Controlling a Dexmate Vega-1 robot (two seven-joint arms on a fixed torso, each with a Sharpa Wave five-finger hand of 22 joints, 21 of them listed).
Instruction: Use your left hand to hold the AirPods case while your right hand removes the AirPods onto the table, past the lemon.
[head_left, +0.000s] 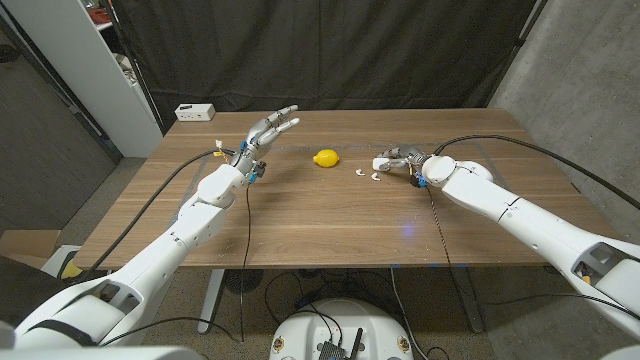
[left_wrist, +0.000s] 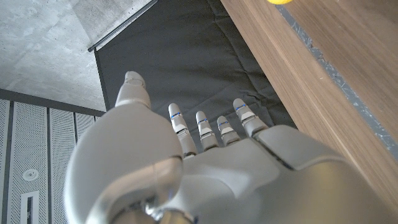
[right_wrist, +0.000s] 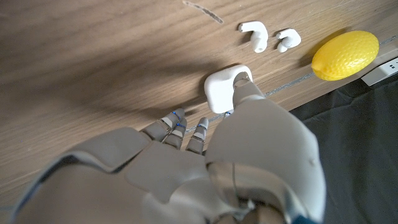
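A dark curtain hangs behind the wooden table (head_left: 330, 215). The left hand (head_left: 268, 132) is raised with fingers spread, holding nothing. The right hand (head_left: 405, 161) pinches the white case (right_wrist: 222, 88). Two earbuds (right_wrist: 269, 37) lie on the table between the case and the lemon (head_left: 326, 158).

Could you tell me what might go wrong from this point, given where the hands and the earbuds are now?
1. The two earbuds lie loose on the table close to the case that the right hand touches; a careless withdrawal could sweep them away.
2. The lemon sits near them and might roll if nudged.
3. The left hand, fingers spread, holds nothing, so the case could slide.
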